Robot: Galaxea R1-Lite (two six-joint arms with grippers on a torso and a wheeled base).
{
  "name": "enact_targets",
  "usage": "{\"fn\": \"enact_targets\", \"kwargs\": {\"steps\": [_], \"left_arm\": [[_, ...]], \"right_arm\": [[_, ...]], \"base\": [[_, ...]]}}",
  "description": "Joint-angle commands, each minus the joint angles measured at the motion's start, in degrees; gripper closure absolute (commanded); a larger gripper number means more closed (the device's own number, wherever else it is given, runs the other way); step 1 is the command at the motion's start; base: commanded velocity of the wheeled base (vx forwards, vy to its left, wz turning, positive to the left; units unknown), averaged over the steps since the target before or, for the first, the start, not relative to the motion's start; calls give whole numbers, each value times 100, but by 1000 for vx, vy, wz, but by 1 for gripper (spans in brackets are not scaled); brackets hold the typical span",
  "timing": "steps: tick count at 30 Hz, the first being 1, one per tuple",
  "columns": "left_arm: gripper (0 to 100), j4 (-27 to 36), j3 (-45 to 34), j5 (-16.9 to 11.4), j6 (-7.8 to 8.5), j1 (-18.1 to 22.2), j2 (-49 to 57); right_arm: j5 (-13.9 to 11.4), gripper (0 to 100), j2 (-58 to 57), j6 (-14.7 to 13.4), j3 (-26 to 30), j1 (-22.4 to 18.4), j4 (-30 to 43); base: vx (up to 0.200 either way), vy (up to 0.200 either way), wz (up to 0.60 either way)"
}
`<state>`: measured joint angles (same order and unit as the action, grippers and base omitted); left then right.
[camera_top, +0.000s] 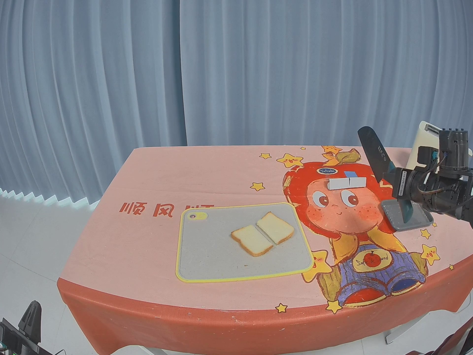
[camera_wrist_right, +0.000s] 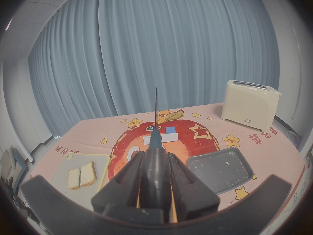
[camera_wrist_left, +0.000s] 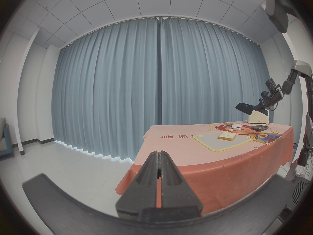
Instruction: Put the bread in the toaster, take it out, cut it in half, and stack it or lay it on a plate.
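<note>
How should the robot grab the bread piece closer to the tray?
Probably from above, pinching its two short crust ends. The piece lies flat on the board, and its cut side sits close beside the other piece, leaving little room for a finger there.

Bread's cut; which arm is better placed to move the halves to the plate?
Probably left: the left pincer is empty; the right pincer grips the knife near the plate.
</note>
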<state>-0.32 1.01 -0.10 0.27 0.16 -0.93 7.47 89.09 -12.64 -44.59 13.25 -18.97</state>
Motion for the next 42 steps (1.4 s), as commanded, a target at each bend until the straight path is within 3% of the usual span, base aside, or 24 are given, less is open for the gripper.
{"fn": "enact_targets", "kwargs": {"steps": [1,42], "left_arm": [[100,-3,-101,1,0,2,93],[100,-3,-101,1,0,2,93]], "right_arm": [[0,100,179,-1,12,11,-2],[-9,100,443,-1,12,-68,-2]], "base": [[0,0,0],[0,0,0]]}}
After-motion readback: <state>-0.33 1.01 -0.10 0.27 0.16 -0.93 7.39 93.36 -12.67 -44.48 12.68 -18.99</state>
